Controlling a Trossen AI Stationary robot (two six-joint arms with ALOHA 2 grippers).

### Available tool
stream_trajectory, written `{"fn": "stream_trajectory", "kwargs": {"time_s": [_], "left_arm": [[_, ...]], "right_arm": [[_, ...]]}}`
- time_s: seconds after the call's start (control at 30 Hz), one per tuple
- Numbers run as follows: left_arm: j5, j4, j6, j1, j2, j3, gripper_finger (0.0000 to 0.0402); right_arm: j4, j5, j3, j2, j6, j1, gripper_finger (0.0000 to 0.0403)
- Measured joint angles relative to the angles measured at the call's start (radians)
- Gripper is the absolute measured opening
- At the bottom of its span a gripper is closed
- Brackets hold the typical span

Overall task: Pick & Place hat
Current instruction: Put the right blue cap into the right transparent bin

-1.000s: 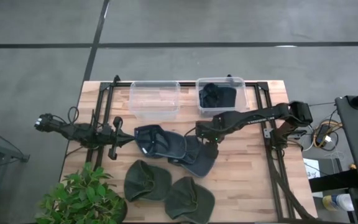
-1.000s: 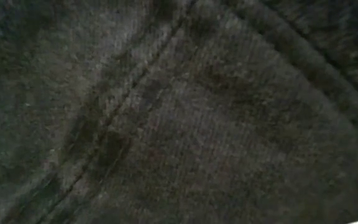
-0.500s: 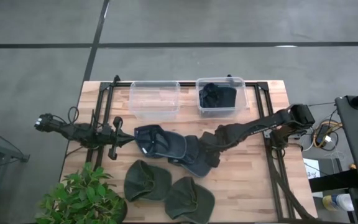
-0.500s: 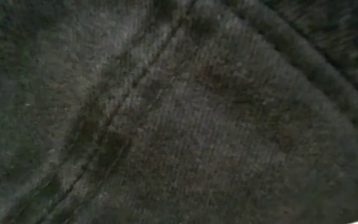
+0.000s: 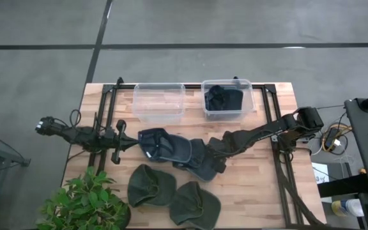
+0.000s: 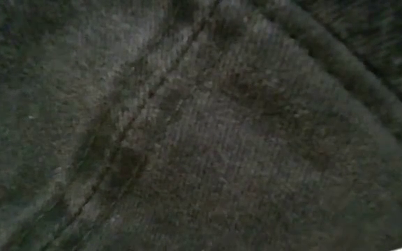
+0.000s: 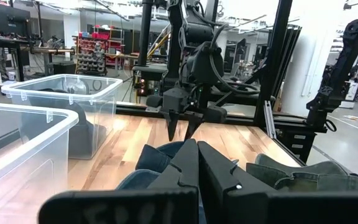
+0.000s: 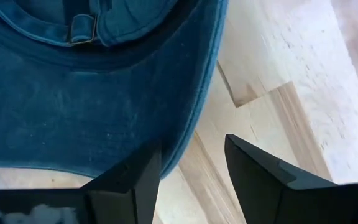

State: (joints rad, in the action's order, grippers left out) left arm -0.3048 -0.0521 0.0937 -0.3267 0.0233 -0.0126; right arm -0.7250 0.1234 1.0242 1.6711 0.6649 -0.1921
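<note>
High view: you've got one dark hat already sitting in the right bin (image 5: pixel 227 99), and the left bin (image 5: pixel 159 100) looks bare. Four more lie on the tabletop (image 5: pixel 254 185): two blue hats overlapping mid-table, two green hats (image 5: pixel 152 185) near the front edge by the plant (image 5: pixel 82 204). Your right gripper (image 5: pixel 217 155) is down at the blue hat (image 5: pixel 200 160) nearest it; the left gripper (image 5: pixel 121 143) is parked at the left, beside the other blue hat. Low view: nothing but dark fabric filling the lens, no use. Left wrist view: left gripper's fingers are pressed together, holding nothing. Right wrist view: right gripper (image 8: pixel 191 163) has its fingers apart, straddling the brim edge of the blue hat (image 8: pixel 73 106), not yet clamped. I'd call it one placed, second pick about to start, most of the job left.
</note>
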Motion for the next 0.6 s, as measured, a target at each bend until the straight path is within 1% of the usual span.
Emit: {"fn": "stream_trajectory", "kwargs": {"time_s": [0.17,0.27,0.5,0.6], "left_arm": [[0.000,0.000,0.000,0.000,0.000,0.000,0.0000],[0.000,0.000,0.000,0.000,0.000,0.000,0.0000],[0.000,0.000,0.000,0.000,0.000,0.000,0.0000],[0.000,0.000,0.000,0.000,0.000,0.000,0.0000]], "right_arm": [[0.019,-0.023,-0.005,0.000,-0.008,0.000,0.0168],[0.032,-0.064,0.013,0.000,-0.027,0.000,0.0166],[0.169,-0.165,0.019,0.000,-0.070,0.000,0.0158],[0.177,-0.174,0.012,0.000,-0.073,0.000,0.0154]]}}
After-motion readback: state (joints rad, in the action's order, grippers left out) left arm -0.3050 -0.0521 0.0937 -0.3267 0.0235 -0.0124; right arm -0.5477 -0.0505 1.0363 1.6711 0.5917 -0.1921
